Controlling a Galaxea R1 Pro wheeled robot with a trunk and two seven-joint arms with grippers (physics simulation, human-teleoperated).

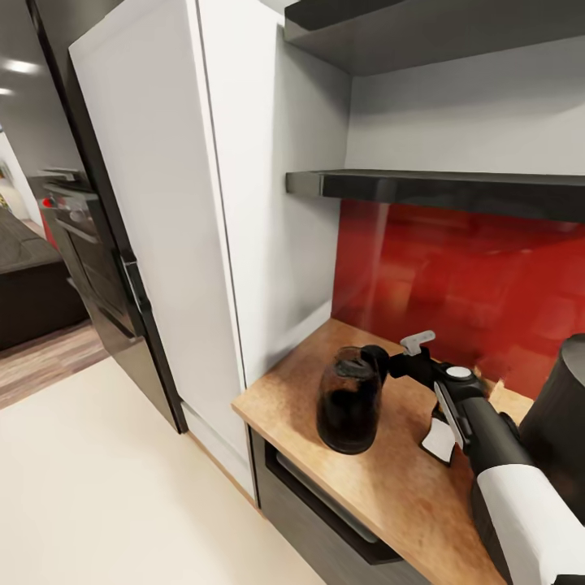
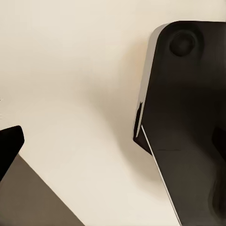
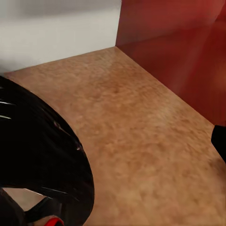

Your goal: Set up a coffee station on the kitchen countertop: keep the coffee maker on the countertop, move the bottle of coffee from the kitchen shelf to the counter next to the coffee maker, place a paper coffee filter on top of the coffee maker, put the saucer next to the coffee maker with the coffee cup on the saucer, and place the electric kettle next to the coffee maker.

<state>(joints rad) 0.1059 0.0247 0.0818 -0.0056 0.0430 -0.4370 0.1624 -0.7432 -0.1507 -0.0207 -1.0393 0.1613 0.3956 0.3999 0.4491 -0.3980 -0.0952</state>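
Note:
The electric kettle, a rounded black glassy jug, stands upright on the kitchen countertop near its left end. My right gripper is at the kettle's top by the handle. In the right wrist view, the right gripper is open, with the kettle's black body close beside it and one fingertip at the frame edge. The coffee maker, a tall dark grey cylinder, stands at the right. The kitchen shelf is bare where it shows. My left gripper hangs open over the floor. The bottle of coffee, filter, saucer and cup are out of view.
A tall white cabinet walls off the counter's left end. The red backsplash runs behind the counter, and a second black shelf sits higher up. A black oven column stands further left. My dark base is on the cream floor.

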